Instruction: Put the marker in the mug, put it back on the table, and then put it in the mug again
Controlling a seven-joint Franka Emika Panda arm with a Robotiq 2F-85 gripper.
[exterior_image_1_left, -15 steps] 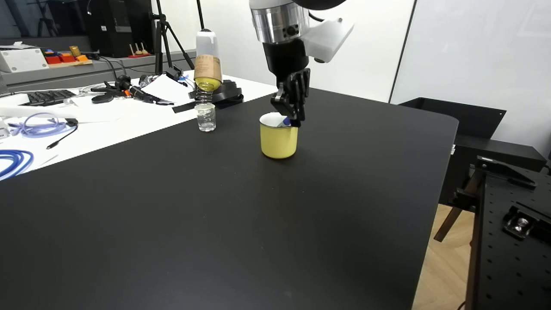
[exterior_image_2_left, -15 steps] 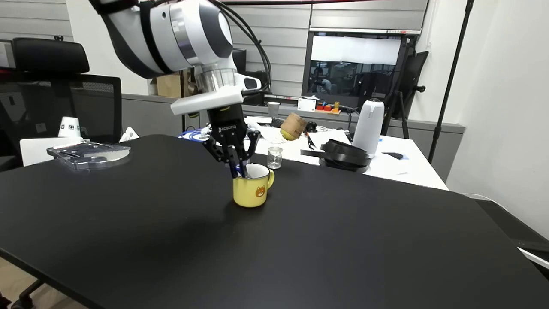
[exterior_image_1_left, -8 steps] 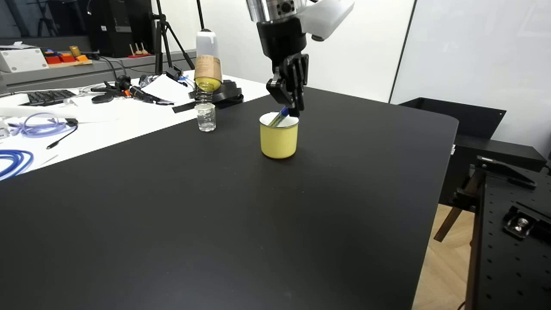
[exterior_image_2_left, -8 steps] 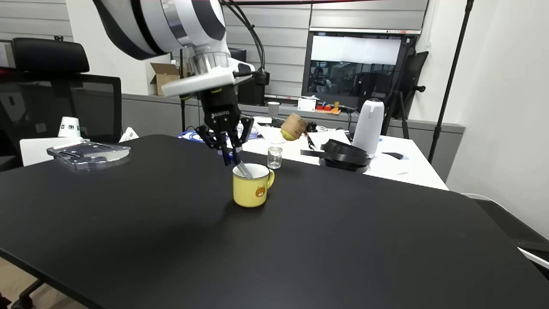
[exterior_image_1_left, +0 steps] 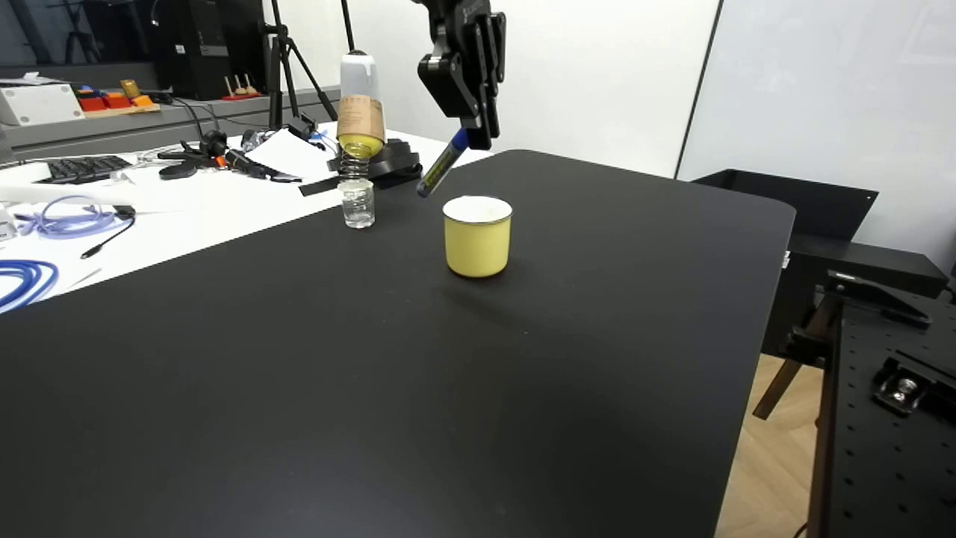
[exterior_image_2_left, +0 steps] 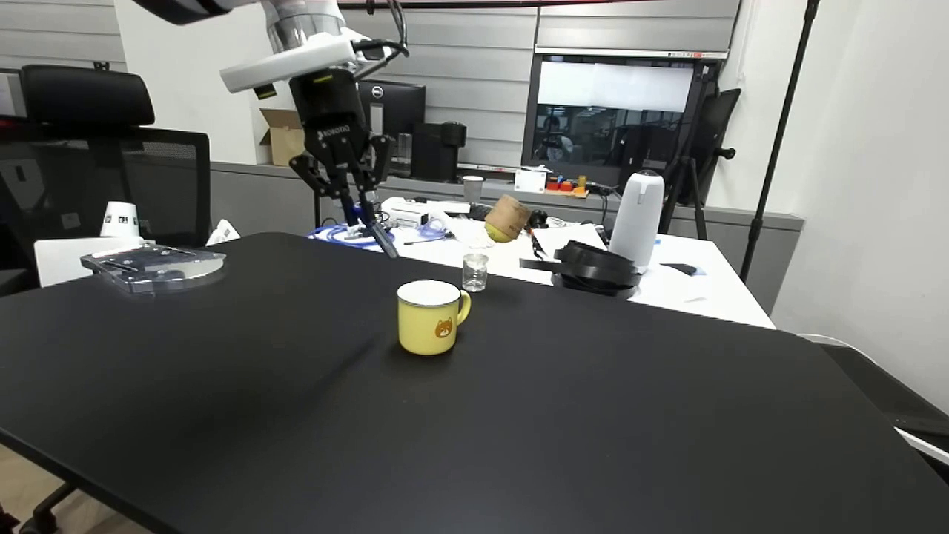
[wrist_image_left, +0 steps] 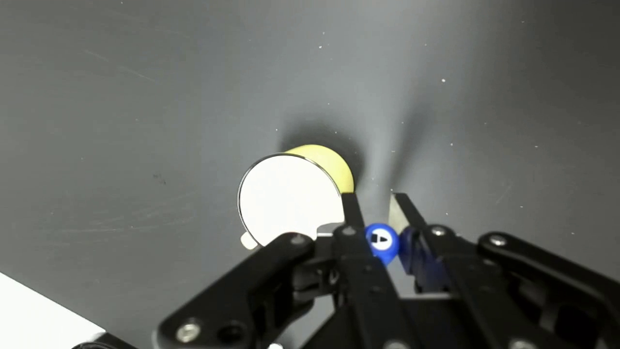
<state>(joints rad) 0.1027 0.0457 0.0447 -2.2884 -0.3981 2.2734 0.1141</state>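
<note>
The marker (exterior_image_1_left: 442, 166), blue at both ends with a printed barrel, hangs tilted in the air, its lower end beyond and above the mug's rim. My gripper (exterior_image_2_left: 361, 215) is shut on the blue cap end. In the wrist view the cap's round end (wrist_image_left: 382, 241) shows between the fingers, partly covered by one of them. Upright on the black table (exterior_image_1_left: 336, 388) stands the yellow mug (exterior_image_1_left: 478, 243), its handle and bear print showing in an exterior view (exterior_image_2_left: 428, 326). From above, its white inside (wrist_image_left: 286, 198) looks bare, though a finger overlaps its rim in that view.
A small clear glass jar (exterior_image_2_left: 474, 272) stands behind the mug near the table's far edge. Beyond lies a white desk (exterior_image_1_left: 187, 205) with cables and a tan-and-yellow bottle (exterior_image_1_left: 361, 123). A clear plate (exterior_image_2_left: 156, 265) sits at the table's far left in an exterior view.
My gripper has risen and moved left in both exterior views, drawing the marker out of the mug and clear of the rim. The mug has shifted slightly left.
</note>
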